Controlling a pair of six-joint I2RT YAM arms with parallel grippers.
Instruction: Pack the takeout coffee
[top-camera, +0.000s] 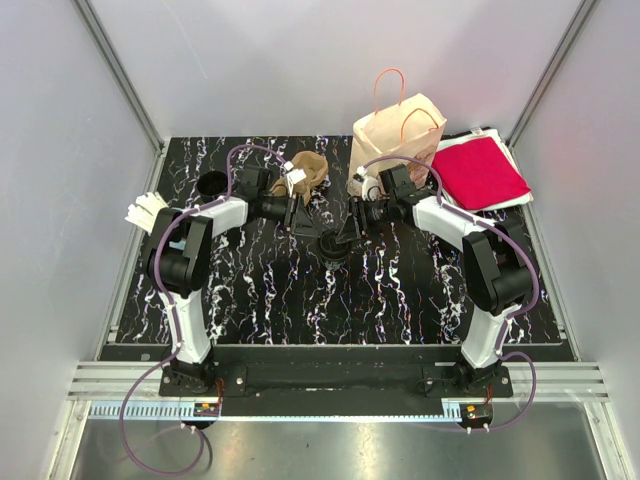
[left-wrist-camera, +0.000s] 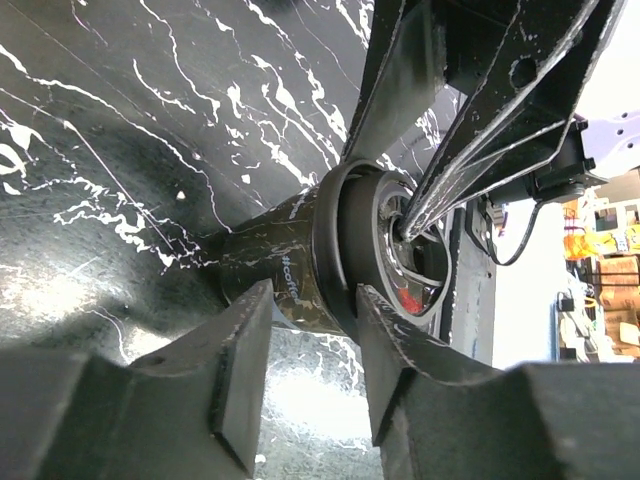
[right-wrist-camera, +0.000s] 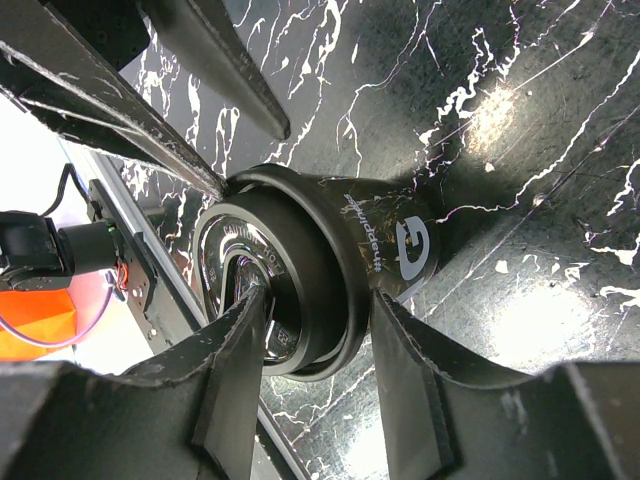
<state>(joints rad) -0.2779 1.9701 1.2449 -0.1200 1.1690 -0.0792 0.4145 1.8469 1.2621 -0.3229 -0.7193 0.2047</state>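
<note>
Both straddling coffee cup (right-wrist-camera: 392, 232) rim, right fingers (right-wrist-camera: 230, 372) part open, left fingers (left-wrist-camera: 240, 362) unclear

I'm reaching both arms in toward the middle of the black marbled table (top-camera: 400, 300). My left gripper (top-camera: 316, 226) and right gripper (top-camera: 348, 231) are meeting at the dark coffee cup (top-camera: 333, 249), one from each side; from above I can't tell how the jaws stand. A tan paper bag (top-camera: 395, 135) with orange handles is standing upright behind my right arm, and a red cloth (top-camera: 478, 172) is lying just right of it. Crumpled brown paper (top-camera: 310, 168) is sitting behind my left wrist. A black round thing (top-camera: 212, 184) and white strips (top-camera: 147, 210) are lying far left.
</note>
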